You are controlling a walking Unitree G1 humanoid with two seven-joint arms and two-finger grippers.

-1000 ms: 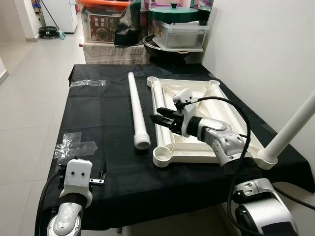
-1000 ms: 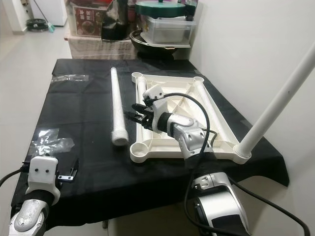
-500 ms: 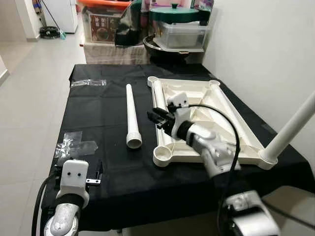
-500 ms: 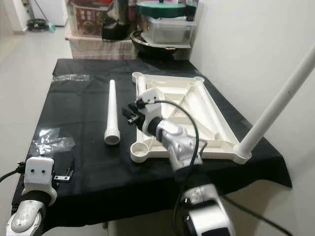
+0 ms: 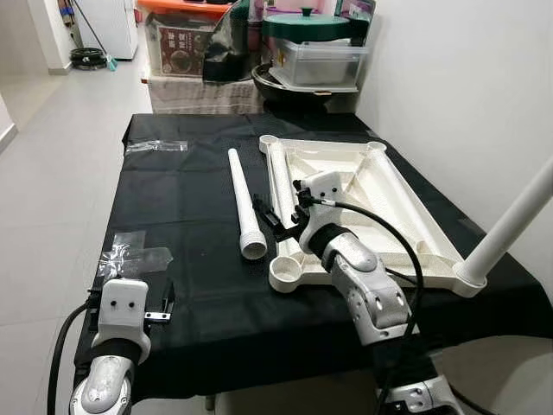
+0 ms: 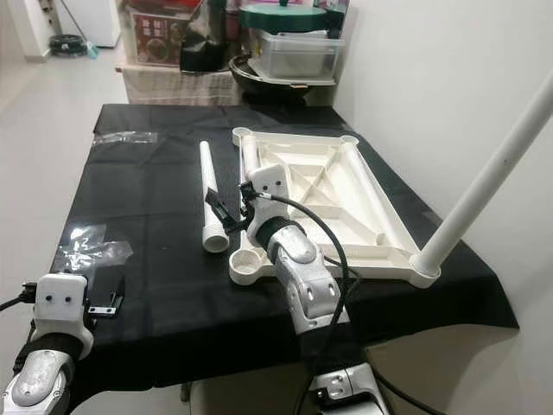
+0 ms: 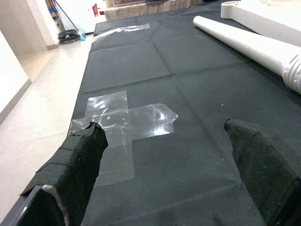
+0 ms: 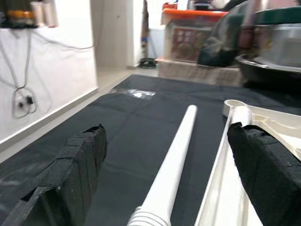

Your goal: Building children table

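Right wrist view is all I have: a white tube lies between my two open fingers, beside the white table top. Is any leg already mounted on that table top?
Observer: Yes. One white leg stands in the near right corner socket of the overturned table top.
Operator: Where is the other arm?
Observer: The left gripper is low over the near left part of the black cloth, fingers open.
Operator: Is anything near it?
Observer: A piece of clear plastic wrap lies on the cloth just ahead of it.
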